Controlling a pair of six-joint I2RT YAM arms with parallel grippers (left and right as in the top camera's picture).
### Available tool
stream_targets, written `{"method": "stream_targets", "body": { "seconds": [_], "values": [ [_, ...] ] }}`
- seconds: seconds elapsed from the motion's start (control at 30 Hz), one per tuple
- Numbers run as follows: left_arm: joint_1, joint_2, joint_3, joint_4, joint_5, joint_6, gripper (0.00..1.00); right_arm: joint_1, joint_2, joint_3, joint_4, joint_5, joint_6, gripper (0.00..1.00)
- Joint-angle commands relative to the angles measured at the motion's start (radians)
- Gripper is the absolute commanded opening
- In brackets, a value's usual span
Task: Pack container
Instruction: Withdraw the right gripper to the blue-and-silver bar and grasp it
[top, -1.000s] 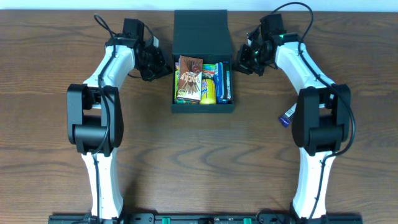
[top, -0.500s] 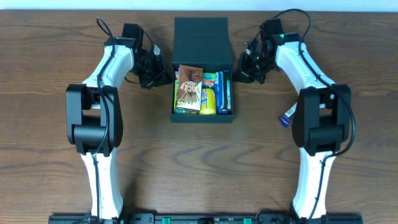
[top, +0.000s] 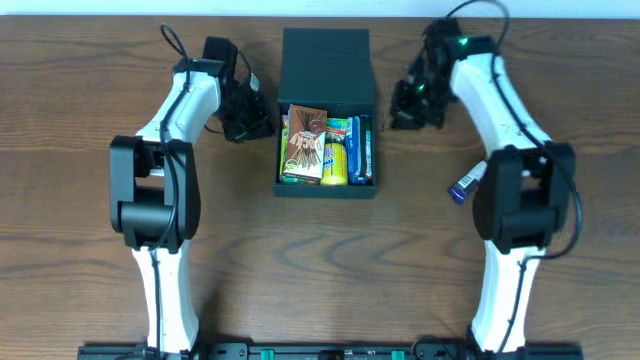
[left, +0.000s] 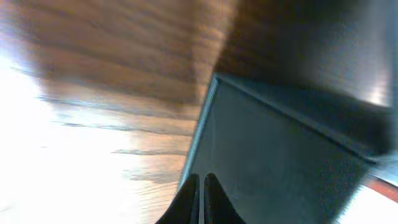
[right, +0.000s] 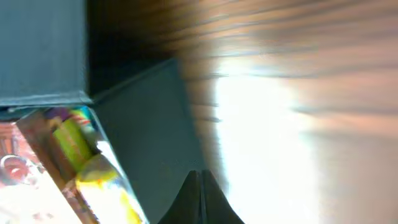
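Both wrist views are blurred, with glare washing out the worktop (left: 93, 74). Each cuts the container (left: 267, 162) off at its edges, and the right one shows only a smeared corner of the packets (right: 78, 152). From overhead, the right arm (top: 515, 200) half hides a small blue item (top: 462, 186), too small to identify.

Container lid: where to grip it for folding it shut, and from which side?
Probably the free far edge of the lid, near a corner. It is a thin flat flap, open behind the container and hinged at its rear wall, so jaws can pinch across its thickness far from the hinge. Come from either side: left gripper and right gripper flank it, both shut.
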Motion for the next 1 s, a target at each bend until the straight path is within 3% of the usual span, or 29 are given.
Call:
{"method": "stream_targets", "body": {
  "seconds": [0.0, 0.13, 0.33, 0.63, 0.83, 0.97],
  "values": [
    [0.012, -0.110, 0.041, 0.014, -0.143, 0.024, 0.06, -0.051, -0.101, 0.036, -0.061, 0.254, 0.106, 0.30],
    [0.012, -0.134, 0.041, 0.026, -0.161, 0.048, 0.06, -0.130, -0.109, 0.031, -0.173, 0.311, 0.171, 0.48],
    [0.012, -0.134, 0.040, 0.036, -0.161, 0.048, 0.06, -0.241, -0.108, -0.025, -0.233, 0.311, 0.198, 0.46],
    [0.012, -0.134, 0.040, 0.052, -0.161, 0.064, 0.06, -0.281, -0.108, -0.156, -0.062, 0.354, 0.254, 0.49],
    [0.012, -0.134, 0.040, 0.051, -0.161, 0.066, 0.06, -0.282, -0.108, -0.208, -0.020, 0.432, 0.399, 0.50],
    [0.012, -0.134, 0.040, 0.053, -0.161, 0.067, 0.06, -0.282, -0.107, -0.252, 0.027, 0.425, 0.409, 0.52]
  ]
}}
